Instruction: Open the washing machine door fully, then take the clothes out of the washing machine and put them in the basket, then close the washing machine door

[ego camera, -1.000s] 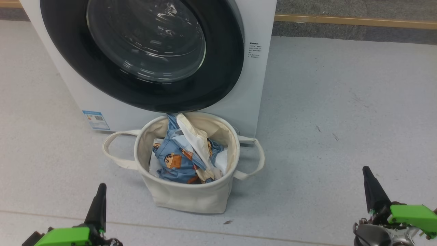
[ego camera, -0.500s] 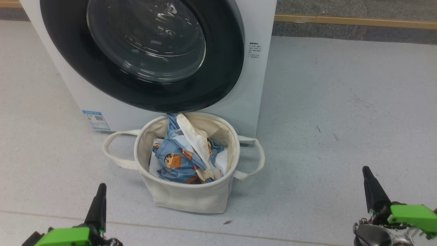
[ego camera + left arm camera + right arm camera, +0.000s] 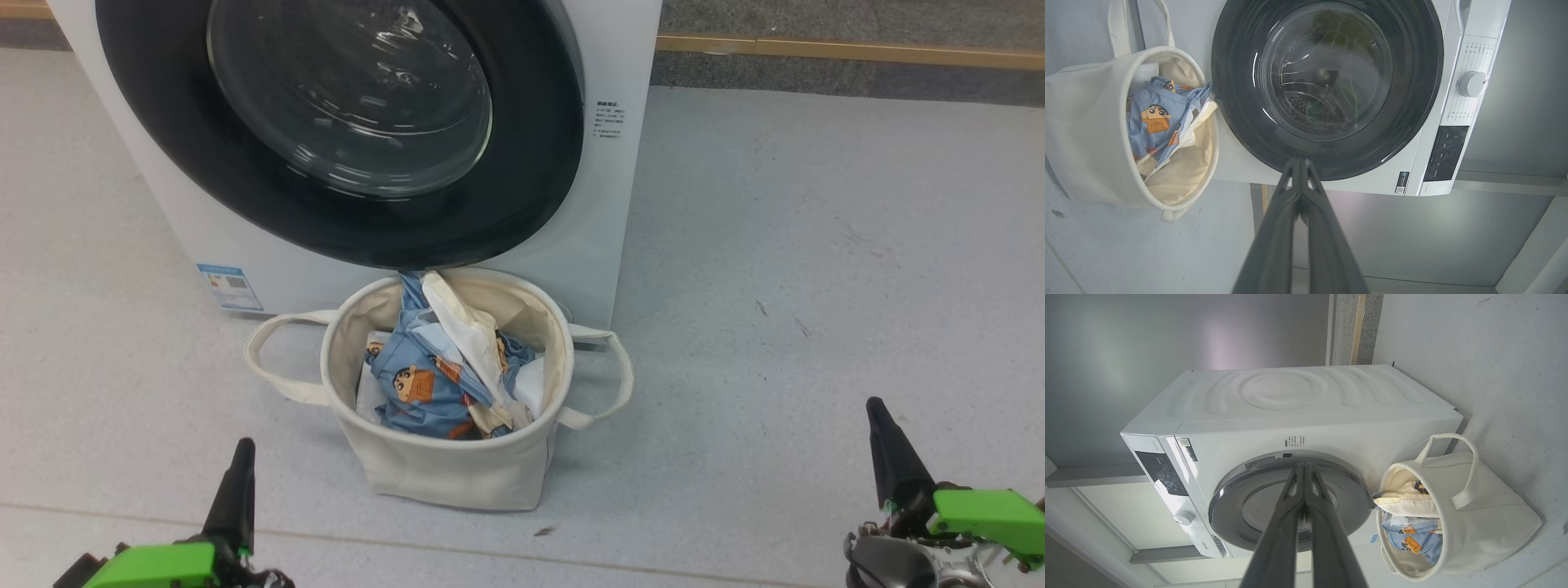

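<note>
Head view: the washing machine door (image 3: 343, 131) sits shut on the washing machine (image 3: 608, 204). The basket (image 3: 457, 478), holding the clothes (image 3: 420, 388), stands just before it. The left gripper (image 3: 243, 447) and right gripper (image 3: 875, 406) hang nearer, either side, well clear, fingers pressed together, empty. Left wrist view: fingers point at the door's rim. Right wrist view: basket right of the fingers.

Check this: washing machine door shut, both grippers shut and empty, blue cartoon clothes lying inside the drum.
Wrong on the clothes: they lie in the basket, not the drum, as the head view shows. The washing machine door is shut; the left gripper and right gripper are shut and empty.
</note>
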Robot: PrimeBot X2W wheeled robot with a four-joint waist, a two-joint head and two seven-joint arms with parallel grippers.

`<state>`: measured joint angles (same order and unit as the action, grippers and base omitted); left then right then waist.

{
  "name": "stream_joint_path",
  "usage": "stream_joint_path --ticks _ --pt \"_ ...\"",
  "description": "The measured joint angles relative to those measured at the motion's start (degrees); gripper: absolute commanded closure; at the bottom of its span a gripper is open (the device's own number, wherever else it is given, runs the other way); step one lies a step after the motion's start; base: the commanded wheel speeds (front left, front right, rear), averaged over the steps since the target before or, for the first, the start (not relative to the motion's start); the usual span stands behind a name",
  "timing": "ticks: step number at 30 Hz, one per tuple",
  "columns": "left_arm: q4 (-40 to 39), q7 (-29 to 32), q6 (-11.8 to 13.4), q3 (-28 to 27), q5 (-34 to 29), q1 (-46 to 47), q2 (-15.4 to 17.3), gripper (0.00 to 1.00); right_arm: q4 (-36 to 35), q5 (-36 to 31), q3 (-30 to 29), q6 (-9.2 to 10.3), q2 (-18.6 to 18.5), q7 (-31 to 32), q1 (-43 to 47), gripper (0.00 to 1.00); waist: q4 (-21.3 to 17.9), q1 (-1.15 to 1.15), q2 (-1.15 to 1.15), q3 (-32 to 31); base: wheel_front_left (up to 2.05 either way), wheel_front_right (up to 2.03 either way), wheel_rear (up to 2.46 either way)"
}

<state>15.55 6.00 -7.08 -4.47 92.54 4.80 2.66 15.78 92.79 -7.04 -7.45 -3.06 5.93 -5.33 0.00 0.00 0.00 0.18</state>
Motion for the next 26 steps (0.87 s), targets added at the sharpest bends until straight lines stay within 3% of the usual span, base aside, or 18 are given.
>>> stream_joint_path --ticks 26 --pt "0.00 0.01 0.00 -0.04 0.00 0.00 -0.03 1.00 0.01 0.00 -0.18 0.00 0.07 0.04 0.00 1.00 0.00 0.00 0.00 0.00 0.00 0.00 0.00"
